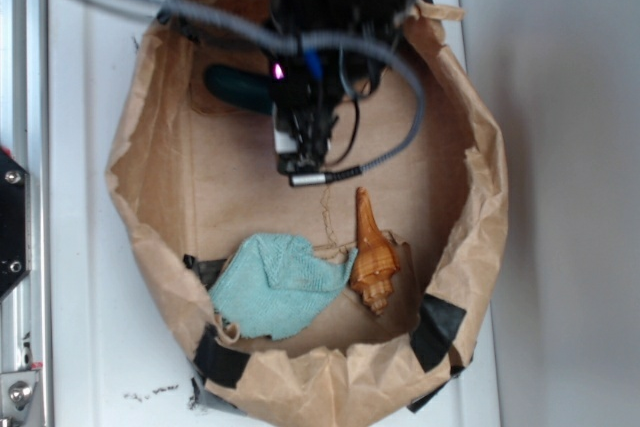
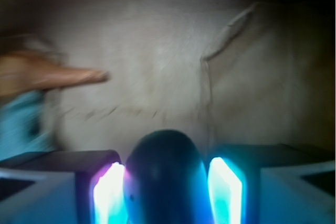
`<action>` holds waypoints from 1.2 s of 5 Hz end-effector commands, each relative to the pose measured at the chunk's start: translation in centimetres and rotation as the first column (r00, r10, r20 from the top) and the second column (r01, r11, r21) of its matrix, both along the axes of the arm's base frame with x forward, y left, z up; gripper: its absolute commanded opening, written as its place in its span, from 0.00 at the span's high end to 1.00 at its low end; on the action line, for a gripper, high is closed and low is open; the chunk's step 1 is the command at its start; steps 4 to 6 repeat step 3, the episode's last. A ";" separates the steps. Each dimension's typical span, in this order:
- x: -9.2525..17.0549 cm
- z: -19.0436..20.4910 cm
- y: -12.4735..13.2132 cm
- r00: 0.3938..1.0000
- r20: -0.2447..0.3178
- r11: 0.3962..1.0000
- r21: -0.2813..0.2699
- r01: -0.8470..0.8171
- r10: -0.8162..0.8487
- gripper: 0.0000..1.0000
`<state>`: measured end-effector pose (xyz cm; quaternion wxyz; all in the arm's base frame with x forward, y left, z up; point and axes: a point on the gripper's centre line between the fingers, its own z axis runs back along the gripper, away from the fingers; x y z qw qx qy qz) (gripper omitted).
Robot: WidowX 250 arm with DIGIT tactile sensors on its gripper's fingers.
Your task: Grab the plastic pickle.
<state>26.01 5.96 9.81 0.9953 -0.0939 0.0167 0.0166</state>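
Wrist view: plastic pickle (image 2: 165,174) lies lengthwise between the tool's (image 2: 167,192) fingers.

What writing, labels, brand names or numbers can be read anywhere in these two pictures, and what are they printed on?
None can be read in either view.
Paper bag: plain brown, no print showing.
Teal cloth, orange shell, plastic pickle: no markings.
Gripper: glowing pads only, no label visible.
Small dark specks on the white table near the bag's front edge: too small and blurred to tell whether they are text.
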 end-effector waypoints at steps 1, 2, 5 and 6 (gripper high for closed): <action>-1.1 6.9 1.8 0.991 0.112 0.998 -0.006 0.069 -0.068 1.00; -1.2 7.9 2.4 0.989 0.126 0.997 -0.021 0.076 -0.073 1.00; -1.4 7.5 2.1 0.983 0.171 0.997 0.048 0.062 -0.069 1.00; -1.4 7.5 2.1 0.983 0.171 0.997 0.048 0.062 -0.069 1.00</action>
